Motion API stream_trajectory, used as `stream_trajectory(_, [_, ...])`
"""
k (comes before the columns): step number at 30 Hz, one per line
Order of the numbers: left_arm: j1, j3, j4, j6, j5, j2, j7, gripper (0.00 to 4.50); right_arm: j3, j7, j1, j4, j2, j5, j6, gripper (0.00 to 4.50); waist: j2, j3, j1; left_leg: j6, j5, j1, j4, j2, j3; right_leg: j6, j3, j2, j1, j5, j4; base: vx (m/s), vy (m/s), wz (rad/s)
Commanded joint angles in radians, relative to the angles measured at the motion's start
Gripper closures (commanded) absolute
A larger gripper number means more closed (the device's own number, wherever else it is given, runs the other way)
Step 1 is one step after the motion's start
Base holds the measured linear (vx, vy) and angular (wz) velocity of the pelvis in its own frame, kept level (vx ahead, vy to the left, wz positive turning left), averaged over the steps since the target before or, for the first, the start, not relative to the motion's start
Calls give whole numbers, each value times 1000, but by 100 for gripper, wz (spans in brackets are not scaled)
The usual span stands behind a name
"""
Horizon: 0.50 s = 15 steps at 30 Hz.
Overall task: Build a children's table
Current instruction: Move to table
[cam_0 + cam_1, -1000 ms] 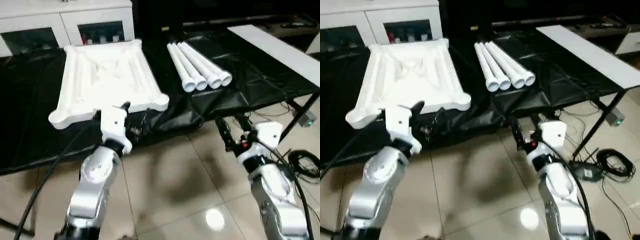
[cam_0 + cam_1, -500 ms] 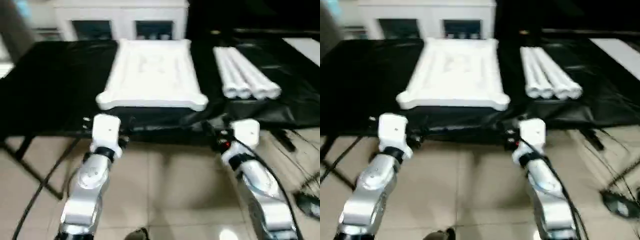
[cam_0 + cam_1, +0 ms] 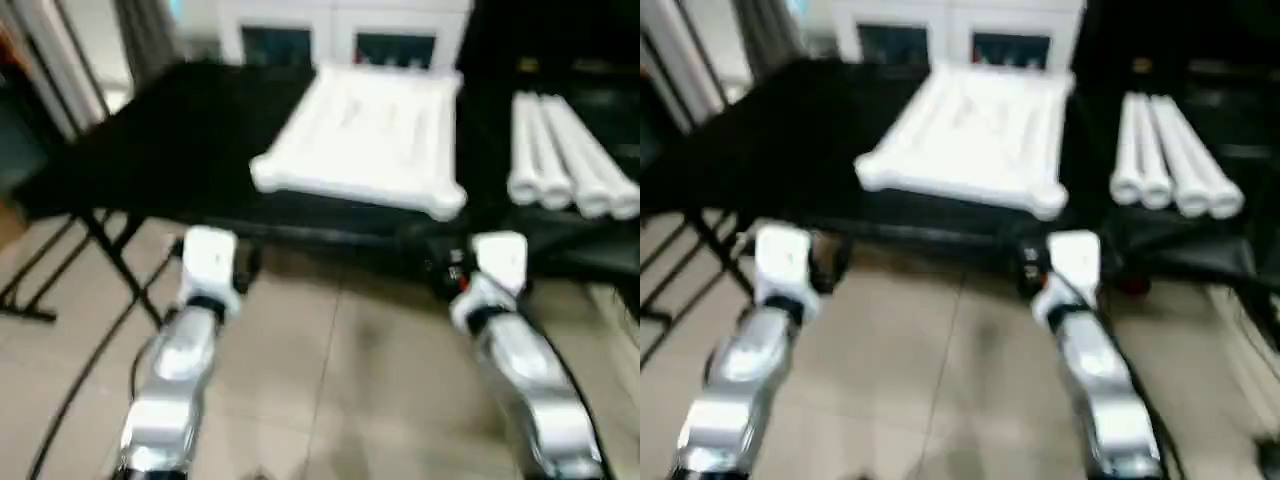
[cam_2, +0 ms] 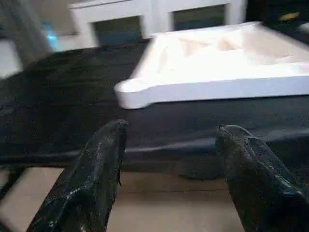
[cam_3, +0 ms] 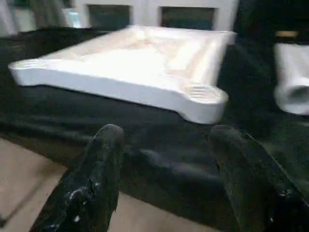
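legs (image 5: 293,79): cut by edge; cabinet (image 3: 340,40): contents blurred

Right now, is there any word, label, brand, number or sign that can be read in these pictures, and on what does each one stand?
None can be read.
Tabletop: plain white, no lettering seen.
Legs: plain white tubes, no marking seen.
Cabinet: small things behind its glass doors, too blurred to read.
Right arm: a small red spot near the wrist, too blurred to tell whether it is a light or a label.
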Motion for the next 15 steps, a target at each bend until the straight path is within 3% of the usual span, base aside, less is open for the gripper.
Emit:
stream_trajectory(1, [1,14,-8,2,1,5,7,121,9,-2,-6,-15,4,5,23,147,-13,-48,4,54,69,1,-66,47,-2,19,37,-70,71,456,-93,0,0,0])
stream_trajectory(2, [0,14,-10,-1,-4,4,3,121,12,-1,-5,-21,4,-1,22,147,-1,-48,-11,5,29,12,-84,61,-4,-35,28,-62,71,415,-98,0,0,0])
stream_trajectory(3, [0,14,-11,-4,-8,4,0,121,13,1,-4,-26,5,-6,23,147,-4,-48,-19,-12,17,14,-88,65,-2,-67,29,-61,75,394,-103,0,0,0])
stream_trajectory(5, [0,10,-13,11,-23,9,-17,121,25,3,-2,-40,-1,-34,11,147,-4,-48,-22,-17,14,19,-88,67,3,-97,33,-61,72,387,-108,0,0,0])
stream_trajectory(6, [0,9,-13,13,-27,9,-23,121,28,3,-2,-42,-4,-38,9,147,-4,-48,-27,-19,15,15,-94,67,6,-117,31,-59,74,371,-110,0,0,0])
stream_trajectory(8, [5,6,-17,7,-33,10,-34,121,29,8,0,-53,-3,-27,14,147,0,-45,-32,-20,-34,20,-102,73,12,-148,31,-61,65,296,-121,0,0,0])
stream_trajectory(10, [14,3,-32,-14,-44,5,-46,121,16,15,-3,-72,7,8,32,147,-4,-41,-35,-13,-95,22,-109,78,16,-159,33,-63,62,220,-129,0,0,0])
stream_trajectory(11, [17,1,-37,-20,-45,4,-48,121,13,18,-6,-77,9,15,33,147,2,-42,-38,-53,-156,53,-103,90,41,-150,53,-48,40,135,-139,0,0,0])
stream_trajectory(12, [18,-2,-41,-21,-46,3,-48,121,10,19,-7,-79,8,16,31,147,-8,-25,-38,-98,-330,78,-112,85,68,-142,58,-23,23,-125,-157,0,0,0])
stream_trajectory(13, [22,-5,-47,-20,-47,2,-48,121,9,19,-7,-77,4,13,31,147,-7,-9,-47,-123,-515,150,-103,86,94,-123,55,13,-31,-378,-191,0,0,0])
stream_trajectory(14, [24,-6,-50,-19,-47,2,-49,121,9,19,-6,-77,3,11,30,147,-12,-3,-51,-121,-577,178,-101,84,96,-113,44,25,-44,-446,-197,-34,13,-42])
stream_trajectory(15, [26,-6,-52,-19,-47,5,-50,121,10,20,-5,-76,3,7,29,147,-15,10,-58,-100,-679,217,-112,94,95,-100,20,38,-59,-496,-199,-3,19,-70])
